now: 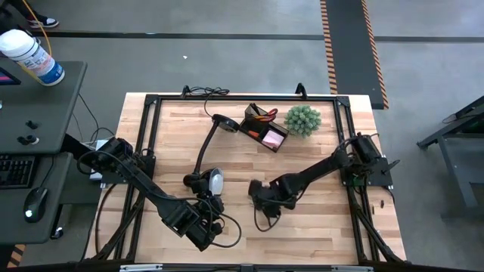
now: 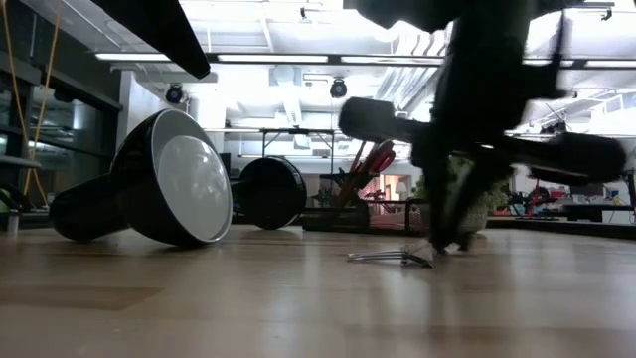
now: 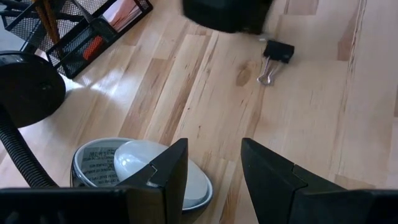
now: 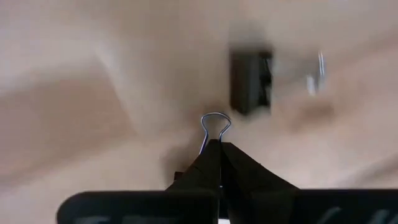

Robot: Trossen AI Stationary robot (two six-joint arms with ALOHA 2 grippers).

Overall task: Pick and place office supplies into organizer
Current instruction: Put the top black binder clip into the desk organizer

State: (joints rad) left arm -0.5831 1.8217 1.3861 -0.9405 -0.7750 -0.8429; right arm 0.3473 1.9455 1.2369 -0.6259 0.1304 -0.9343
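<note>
The table [image 1: 318, 227] is pale wood planking with visible grain and a light sheen, edged by a thin black metal frame. At its far side stands the organizer [image 1: 263, 127], a dark wire-mesh box; the high view shows orange-handled scissors [image 1: 265, 116] in its taller section and a pink sticky-note pad [image 1: 271, 137] in its lower tray, just beside a green spiky plant ball [image 1: 302, 119]. A black desk lamp [image 1: 214, 181] lies with its corrugated gooseneck curving across the boards, its round shade glossy black outside and white inside, a frosted bulb showing in the left wrist view. The right gripper [image 4: 219, 144] is low over the middle of the table with its matte black fingers pressed together on the looped silver wire handle of a binder clip [image 4: 215, 124]; a second, blurred black binder clip [image 4: 251, 81] lies on the wood just beyond. Only the right wrist view shows this pinch; from above the gripper hides the clip entirely. The low view shows thin wire handles resting on the wood under the dark arm. The left wrist view shows one black binder clip with silver loops lying flat, beside the other arm's dark bulk. The left gripper [image 3: 214, 168] hovers above the lamp shade, its blocky fingers set apart with nothing between them.
</note>
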